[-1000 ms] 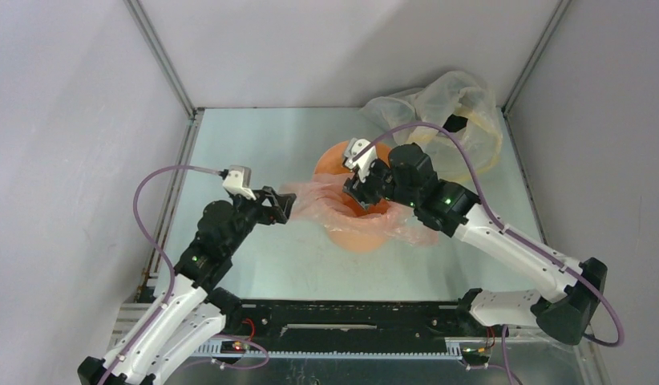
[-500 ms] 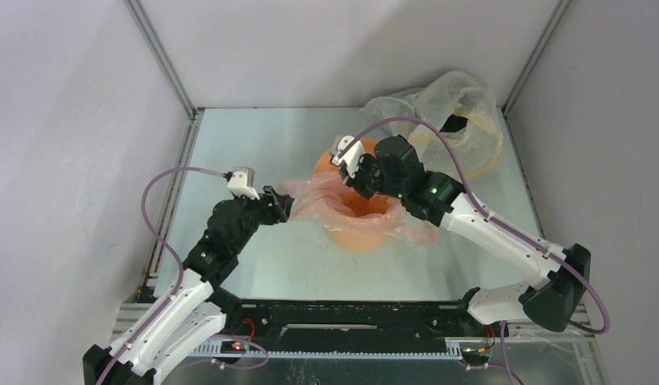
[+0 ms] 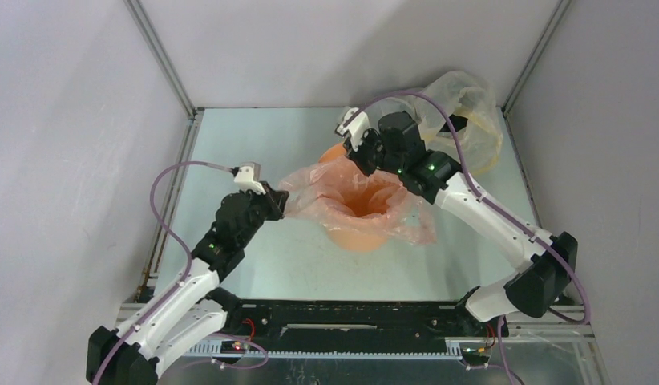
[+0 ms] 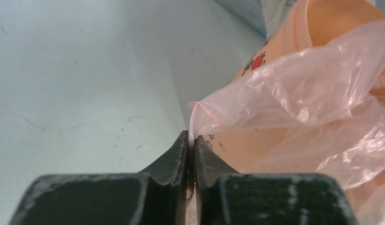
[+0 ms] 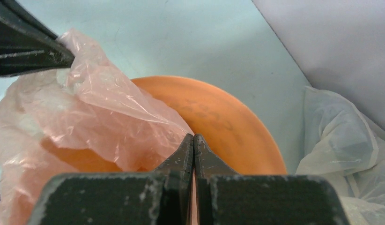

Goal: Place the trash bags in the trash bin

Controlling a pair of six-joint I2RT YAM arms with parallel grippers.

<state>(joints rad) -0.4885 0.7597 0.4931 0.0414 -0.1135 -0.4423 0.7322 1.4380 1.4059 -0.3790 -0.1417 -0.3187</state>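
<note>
The pale pink trash bag [image 3: 317, 192] lies spread over the round orange trash bin [image 3: 360, 238], its mouth stretched open above the bin. My left gripper [image 3: 280, 202] is shut on the bag's left edge; in the left wrist view the left gripper [image 4: 191, 139] pinches the film of the trash bag [image 4: 298, 89] beside the trash bin [image 4: 338, 14]. My right gripper [image 3: 361, 164] is shut on the bag's far edge. In the right wrist view the right gripper [image 5: 194, 138] holds pink film of the trash bag [image 5: 101, 122] over the trash bin [image 5: 228, 122].
A larger clear yellowish bag [image 3: 464, 108] with dark contents lies at the back right corner, close behind the right arm; this clear bag [image 5: 343, 140] also shows in the right wrist view. Grey walls and metal frame posts enclose the table [image 3: 254, 144].
Both grippers went from open to shut on the bag's edges. The right gripper pulled its edge toward the back, and the bag's mouth has opened wider over the bin.
</note>
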